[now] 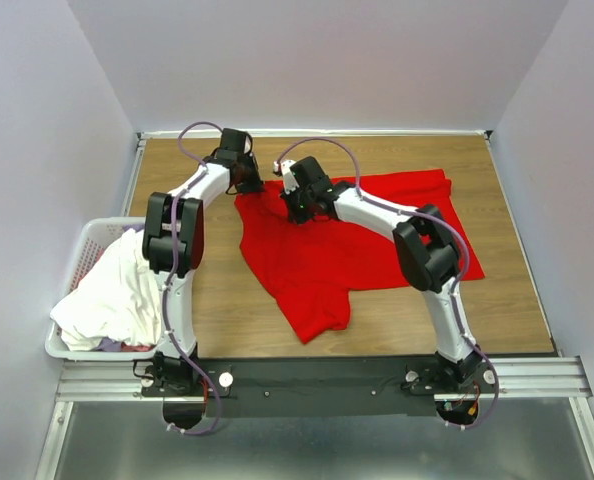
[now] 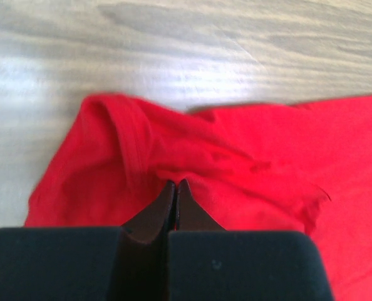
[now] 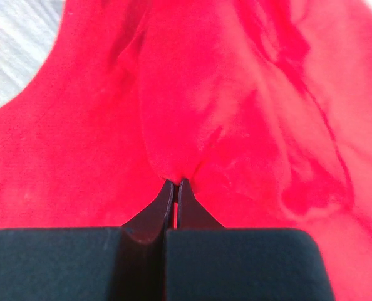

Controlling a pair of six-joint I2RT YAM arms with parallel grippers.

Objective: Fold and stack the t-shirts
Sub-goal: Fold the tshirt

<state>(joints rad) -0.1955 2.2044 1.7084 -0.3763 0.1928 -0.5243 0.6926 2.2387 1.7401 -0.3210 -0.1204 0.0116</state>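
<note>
Listing from your left: a white laundry basket [image 1: 80, 250] sits at the left edge of the bench [image 1: 517, 300], heaped with white t-shirts [image 1: 107, 300] that spill over its near rim. The left arm [image 1: 182, 230] rises just beside the basket, and its elbow overlaps the heap in the top view.

Left tool [image 2: 175, 188]: fingers pressed together, pinching a bunched fold at the far-left corner of the red t-shirt [image 1: 327, 255], beside a stitched band of the cloth.

Red t-shirt: lies spread on the wooden bench, from the middle to the right. One lobe reaches toward the near edge, and the cloth is wrinkled around both tools.

Right tool [image 3: 175, 187]: fingers pressed together, pinching a raised ridge of the same red cloth, near the left tool and to its right.

The right arm [image 1: 427, 250] crosses over the shirt's right half, so from above you cannot see the cloth under it.
</note>
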